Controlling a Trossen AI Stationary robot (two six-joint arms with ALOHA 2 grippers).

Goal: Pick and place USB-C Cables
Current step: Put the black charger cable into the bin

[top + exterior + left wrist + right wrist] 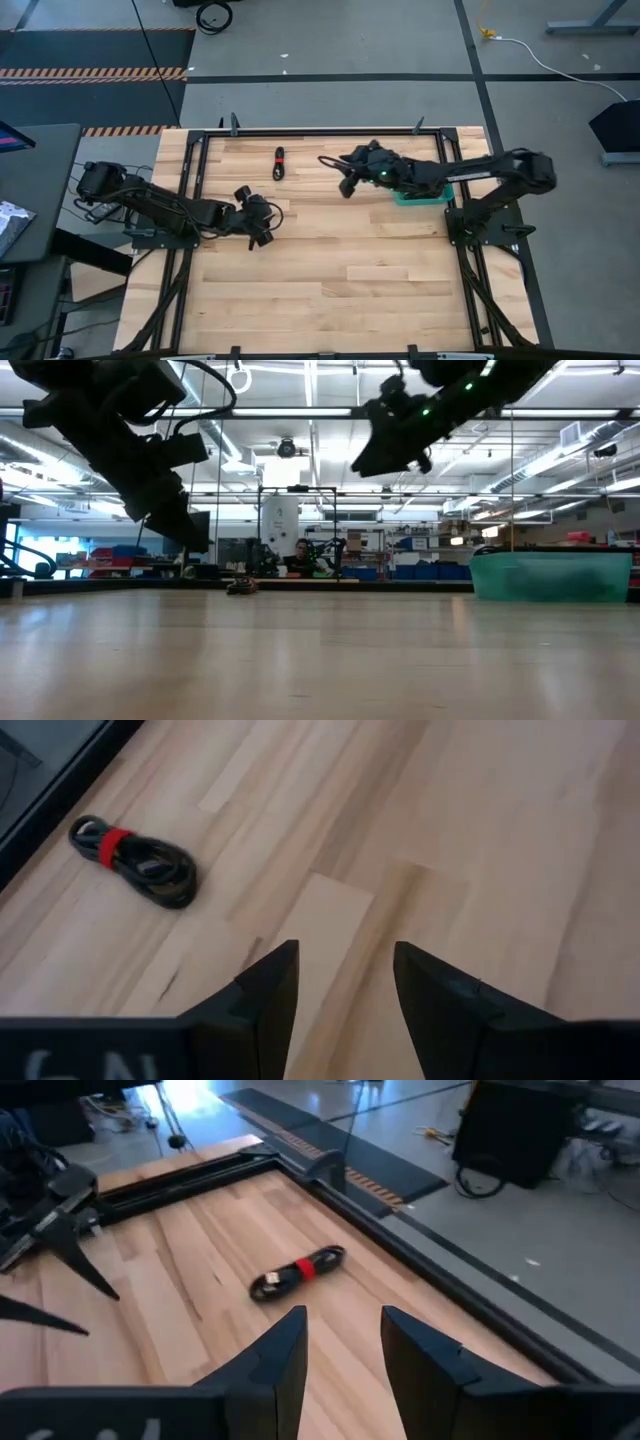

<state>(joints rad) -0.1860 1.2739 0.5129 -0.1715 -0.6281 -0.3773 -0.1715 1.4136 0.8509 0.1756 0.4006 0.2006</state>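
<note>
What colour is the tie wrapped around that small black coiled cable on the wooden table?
Red. The tie around the black coiled cable shows best in the left wrist view.

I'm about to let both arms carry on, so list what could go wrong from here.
1. Both tools face the one cable lying near the table's far edge: the left tool and right tool are open and empty, and might collide if both reach.
2. The cable lies close to the black frame rail; a finger may strike it.

Wooden table (pixel 330 270), teal bin (pixel 550 576) at its edge, seemingly a seated person (pixel 300 556) beyond
</note>
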